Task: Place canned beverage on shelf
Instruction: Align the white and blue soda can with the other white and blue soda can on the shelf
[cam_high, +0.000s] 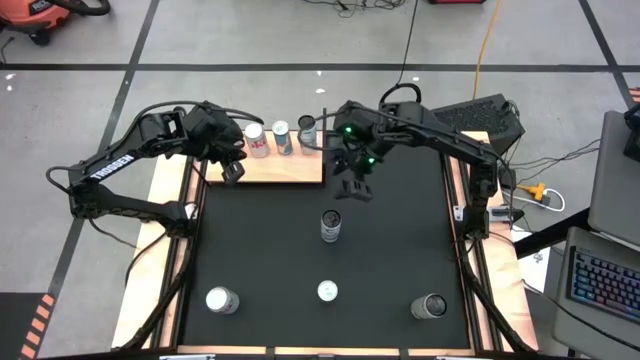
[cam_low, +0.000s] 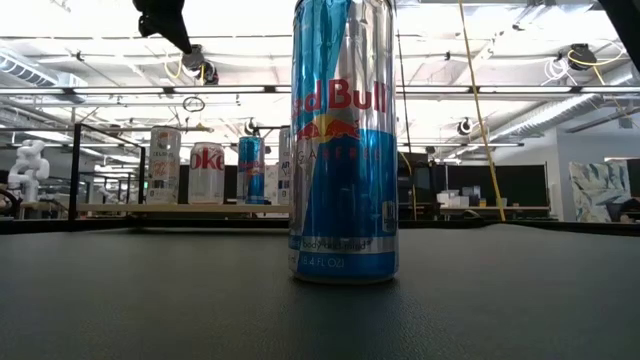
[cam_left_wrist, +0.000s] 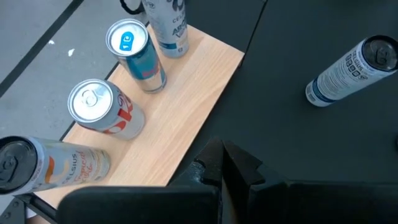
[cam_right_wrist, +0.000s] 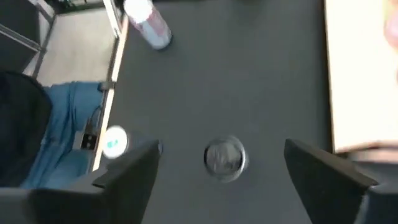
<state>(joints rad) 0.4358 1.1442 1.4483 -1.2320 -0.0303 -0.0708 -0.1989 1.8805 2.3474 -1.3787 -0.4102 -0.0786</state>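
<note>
Right now the right gripper (cam_high: 356, 188) hangs over the black mat (cam_high: 390, 250) just beside the shelf (cam_high: 290, 168), with its fingers (cam_right_wrist: 134, 171) spread wide and nothing between them; its wrist view looks down on the round top of an upright can (cam_right_wrist: 224, 159) sitting between the two fingers, lower down. That looks like the tall slim can (cam_high: 330, 225) standing mid-mat, near the gripper but not touched. The shelf sits at the far edge of the mat and already carries a row of upright cans: a Celsius can (cam_left_wrist: 50, 165), a red-and-silver can (cam_left_wrist: 102, 109), a blue-top can (cam_left_wrist: 138, 53) and one more at the end (cam_left_wrist: 166, 22). The left gripper (cam_high: 232, 168) waits over the shelf's near-left edge, fingers pressed together, holding nothing. Three more cans are still out on the mat: a silver one (cam_high: 221, 299), a small one with a white top (cam_high: 327, 291) and a dark-topped one (cam_high: 430, 306), all well apart. The low view shows a Red Bull can (cam_low: 343, 140) upright close to the camera, shelf behind. Step in hand, my guess: reach for the next can, pre-grasp. Next move calls for lowering the right gripper straight over the tall can, centring it between the fingers, closing on the body, then lifting and carrying it to the bare wood at the shelf's right end. Risk: a tall, narrow can tips easily if clipped.
</note>
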